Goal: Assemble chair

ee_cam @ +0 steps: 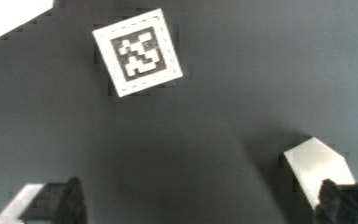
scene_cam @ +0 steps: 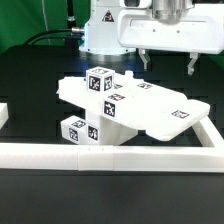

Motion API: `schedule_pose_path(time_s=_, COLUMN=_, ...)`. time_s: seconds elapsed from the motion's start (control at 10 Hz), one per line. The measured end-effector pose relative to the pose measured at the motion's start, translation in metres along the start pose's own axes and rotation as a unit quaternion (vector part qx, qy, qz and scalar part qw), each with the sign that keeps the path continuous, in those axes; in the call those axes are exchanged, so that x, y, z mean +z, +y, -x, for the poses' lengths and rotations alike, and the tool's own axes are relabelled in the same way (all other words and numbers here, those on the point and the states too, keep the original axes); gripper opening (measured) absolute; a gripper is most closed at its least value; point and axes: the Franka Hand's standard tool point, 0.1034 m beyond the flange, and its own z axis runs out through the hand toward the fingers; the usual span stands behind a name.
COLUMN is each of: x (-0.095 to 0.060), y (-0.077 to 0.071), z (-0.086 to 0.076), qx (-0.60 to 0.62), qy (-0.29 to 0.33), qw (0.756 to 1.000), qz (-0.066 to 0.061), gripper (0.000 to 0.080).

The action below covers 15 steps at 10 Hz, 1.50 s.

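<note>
The chair parts lie heaped in the middle of the black table. A wide flat white panel (scene_cam: 152,106) rests tilted over blocky tagged pieces (scene_cam: 79,129), and a tagged cube-like block (scene_cam: 100,80) stands on top. My gripper (scene_cam: 168,62) hangs above and behind the panel's right part, open, touching nothing. In the wrist view the gripper (ee_cam: 194,205) looks down on bare black table, both dark fingertips (ee_cam: 60,200) wide apart with nothing between them. A white piece (ee_cam: 313,157) shows beside one fingertip; I cannot tell which part it is.
A long white border rail (scene_cam: 110,154) runs along the front and turns back at the exterior view's right (scene_cam: 211,134). A flat white card with one tag (ee_cam: 140,55) lies on the table. The robot's white base (scene_cam: 100,30) stands behind the parts.
</note>
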Motion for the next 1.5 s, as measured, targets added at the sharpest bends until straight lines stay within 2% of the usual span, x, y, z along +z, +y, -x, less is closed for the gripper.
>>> schedule_pose_path(time_s=0.3, x=0.009, y=0.006, z=0.003, qx=-0.02, qy=0.026, qw=0.999, qz=-0.004, gripper=0.0649)
schedule_pose_path(time_s=0.5, x=0.031, y=0.01, z=0.013, qx=-0.024, qy=0.051, qw=0.998, qz=0.0, gripper=0.0649)
schedule_pose_path(time_s=0.6, x=0.038, y=0.011, z=0.016, qx=-0.016, qy=0.06, qw=0.998, qz=-0.004, gripper=0.0649)
schedule_pose_path(time_s=1.0, x=0.039, y=0.01, z=0.015, qx=-0.018, qy=0.062, qw=0.998, qz=-0.005, gripper=0.0649)
schedule_pose_path(time_s=1.2, x=0.056, y=0.008, z=0.027, qx=-0.023, qy=0.062, qw=0.998, qz=0.003, gripper=0.0649)
schedule_pose_path(time_s=1.5, x=0.069, y=0.003, z=0.04, qx=-0.031, qy=0.054, qw=0.998, qz=0.013, gripper=0.0649)
